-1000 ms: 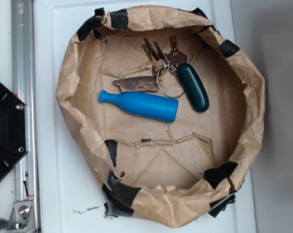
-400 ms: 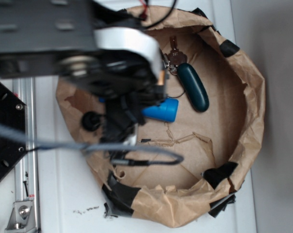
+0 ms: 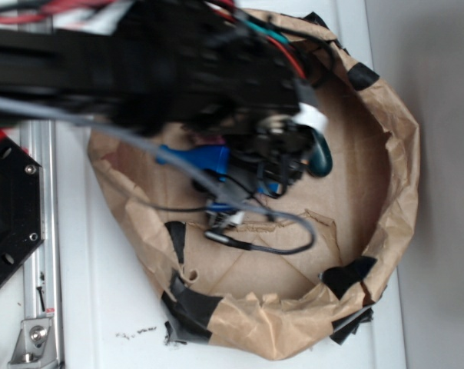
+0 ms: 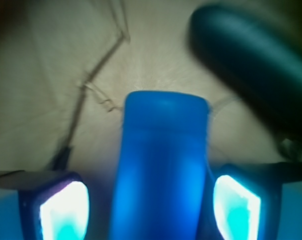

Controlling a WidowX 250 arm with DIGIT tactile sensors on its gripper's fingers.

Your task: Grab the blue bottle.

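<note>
The blue bottle (image 3: 197, 159) lies on its side inside the brown paper basin (image 3: 401, 192). The black arm covers its middle in the exterior view, where its neck end and a bit of its thick end show. In the wrist view the bottle (image 4: 161, 175) runs up the middle between my two fingers. My gripper (image 4: 150, 210) is open, with one pad (image 4: 66, 210) to the left and the other to the right of the bottle, each with a small gap to it. In the exterior view the gripper (image 3: 282, 157) is low over the bottle's thick end.
A dark green oblong key fob (image 3: 322, 156) lies just right of the gripper and shows in the wrist view (image 4: 251, 75) at the upper right. The basin's raised paper wall with black tape (image 3: 347, 275) rings everything. A black hexagonal base (image 3: 9, 215) stands at the left.
The arm has swept in from the left and moved right across the basin, coming down over the bottle's thick end. It now hides the keys and the wood scrap. The bottle has not moved.
</note>
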